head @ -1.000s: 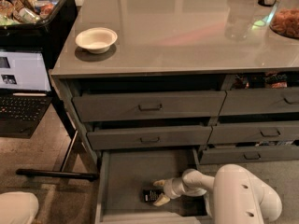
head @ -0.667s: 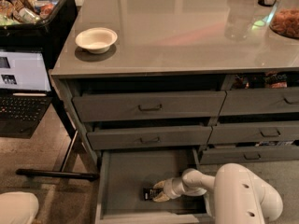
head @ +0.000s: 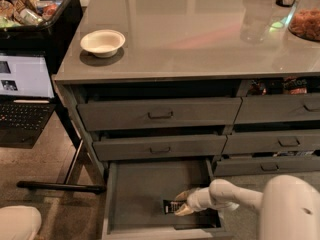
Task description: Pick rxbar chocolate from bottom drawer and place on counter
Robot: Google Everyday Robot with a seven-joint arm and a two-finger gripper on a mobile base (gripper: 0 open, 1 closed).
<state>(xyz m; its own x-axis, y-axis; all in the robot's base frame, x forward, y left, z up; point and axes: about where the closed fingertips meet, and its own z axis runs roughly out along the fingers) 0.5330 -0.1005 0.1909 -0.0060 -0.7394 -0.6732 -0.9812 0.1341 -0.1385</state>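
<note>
The bottom drawer [head: 135,184] of the left stack is pulled open and shows a flat dark-grey floor. The rxbar chocolate [head: 169,207], a small black bar with white lettering, is held in my gripper above that floor near the drawer's front right. My gripper [head: 182,204] reaches in from the right on a white arm [head: 225,195] and sits at the bar's right end, low over the drawer floor. The counter [head: 200,39] is the wide glossy grey top above the drawers.
A white bowl [head: 102,42] stands on the counter's left part. A clear cup [head: 256,21] and a snack container [head: 305,24] are at its right. A black bin of snacks [head: 30,9] and a laptop [head: 22,84] stand left. The upper drawers [head: 160,115] are slightly open.
The gripper has closed on the bar's right end in the bottom drawer and moved up a little. The bar is now raised off the drawer floor.
</note>
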